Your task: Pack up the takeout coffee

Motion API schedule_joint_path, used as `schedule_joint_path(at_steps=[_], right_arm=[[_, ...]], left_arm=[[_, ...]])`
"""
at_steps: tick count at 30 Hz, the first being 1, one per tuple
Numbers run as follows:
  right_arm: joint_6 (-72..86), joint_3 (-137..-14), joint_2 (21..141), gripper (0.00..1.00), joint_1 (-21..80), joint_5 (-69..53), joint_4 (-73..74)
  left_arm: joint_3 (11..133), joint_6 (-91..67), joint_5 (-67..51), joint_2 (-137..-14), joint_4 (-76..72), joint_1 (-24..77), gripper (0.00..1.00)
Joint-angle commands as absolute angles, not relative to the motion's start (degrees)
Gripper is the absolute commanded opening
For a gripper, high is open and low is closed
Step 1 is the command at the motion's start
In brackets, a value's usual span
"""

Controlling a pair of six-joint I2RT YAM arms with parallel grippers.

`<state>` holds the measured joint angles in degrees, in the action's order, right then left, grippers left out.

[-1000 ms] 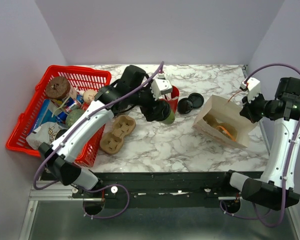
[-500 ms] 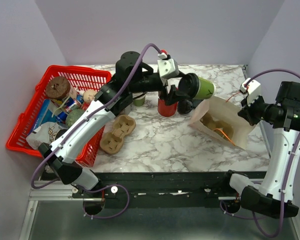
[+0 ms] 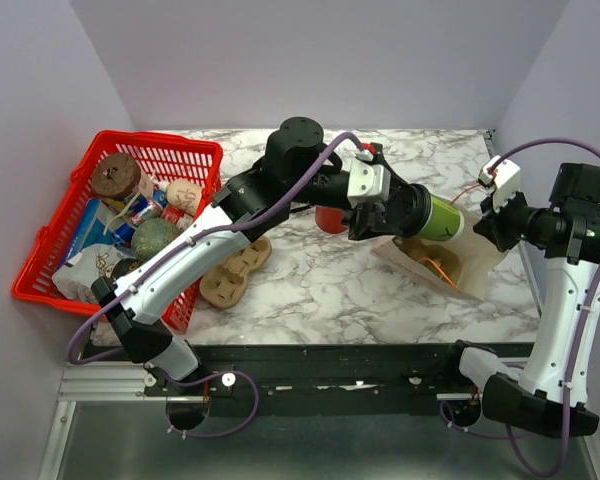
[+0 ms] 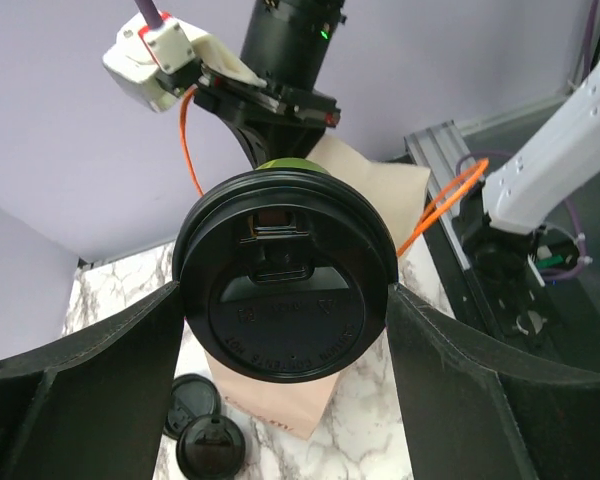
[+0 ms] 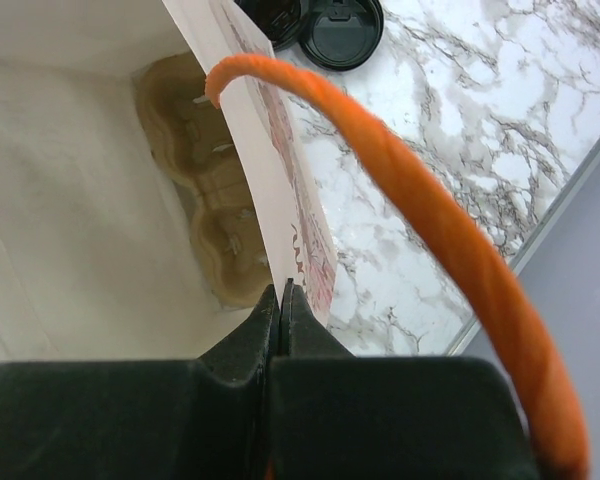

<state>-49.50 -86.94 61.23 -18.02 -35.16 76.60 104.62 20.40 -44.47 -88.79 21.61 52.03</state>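
Observation:
My left gripper (image 3: 405, 212) is shut on the takeout coffee (image 3: 442, 218), an olive-green cup with a black lid (image 4: 285, 290), held on its side in the air over the mouth of the paper bag (image 3: 480, 262). In the left wrist view the lid faces the camera between the two fingers (image 4: 80, 390). My right gripper (image 3: 492, 222) is shut on the bag's top edge (image 5: 270, 200) and holds it open. A brown cup carrier (image 5: 205, 215) lies inside the bag, and the orange handle (image 5: 420, 220) arches past my right fingers.
A red cup (image 3: 329, 218) stands behind my left arm. Loose black lids (image 4: 202, 435) lie on the marble by the bag. A red basket (image 3: 55, 270) of groceries sits at the left. A brown cup carrier (image 3: 232, 268) lies beside it.
My left arm has lifted the coffee from beside the red cup and carried it right, to just over the bag's opening. My right gripper has kept its hold on the bag's edge.

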Motion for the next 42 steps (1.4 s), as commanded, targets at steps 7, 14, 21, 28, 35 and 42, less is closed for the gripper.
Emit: schedule_joint_path(at_steps=[7, 14, 21, 28, 35, 42], right_arm=[[-47.5, -87.2, 59.3, 0.01, -16.7, -33.7, 83.4], [-47.5, -85.9, 57.7, 0.00, -15.4, -32.1, 83.8], [-46.4, -83.1, 56.6, 0.00, -14.5, -31.9, 82.6], [-45.4, -83.5, 56.6, 0.00, -14.3, -31.9, 82.2], [-44.3, -83.8, 56.3, 0.01, -12.8, -30.1, 82.1], [-42.4, -83.2, 55.2, 0.00, -8.9, -27.2, 81.1]], left_arm=[[113.7, 40.8, -41.9, -94.6, 38.6, 56.8, 0.00], [118.6, 45.8, -37.9, -99.2, 42.0, 60.0, 0.00], [123.5, 47.5, -34.2, -104.1, 44.6, 62.3, 0.00], [122.7, 50.2, -31.6, -105.4, 45.4, 63.9, 0.00], [122.4, 48.4, -28.2, -106.7, 45.9, 64.7, 0.00], [121.0, 47.8, -23.2, -108.2, 46.5, 65.2, 0.00]])
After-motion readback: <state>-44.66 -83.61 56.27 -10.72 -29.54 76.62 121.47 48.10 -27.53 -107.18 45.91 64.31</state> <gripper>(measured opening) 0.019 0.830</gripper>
